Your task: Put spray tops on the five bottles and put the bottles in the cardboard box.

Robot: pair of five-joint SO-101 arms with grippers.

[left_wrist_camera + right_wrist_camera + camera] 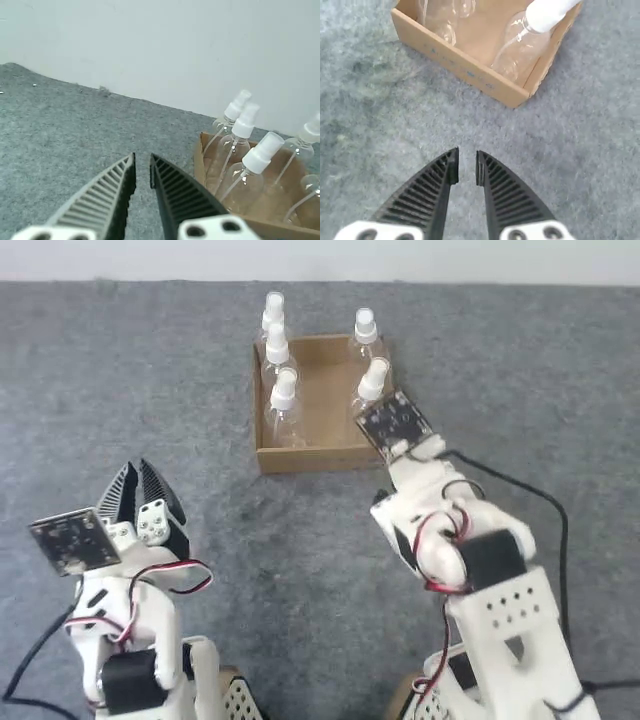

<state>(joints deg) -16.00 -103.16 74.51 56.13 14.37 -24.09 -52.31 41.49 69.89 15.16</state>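
No text, number or sign is legible. The only marking is a faint bluish line of print [459,68] along the outer face of one wall of the cardboard box [517,95]. In the high view this is the box's 6 o'clock wall, on the arms' side. The characters are too pale and small to make out.

- High view: fixed above and behind both arms, aimed down over the grey mat [150,370] from afar.
- Left wrist view: set low behind the left gripper [142,162], faced nearly level toward the white wall [165,45].
- Right wrist view: tilted steeply down behind the right gripper [467,159], close to the mat.
- Shared by all three: the cardboard box [305,457].
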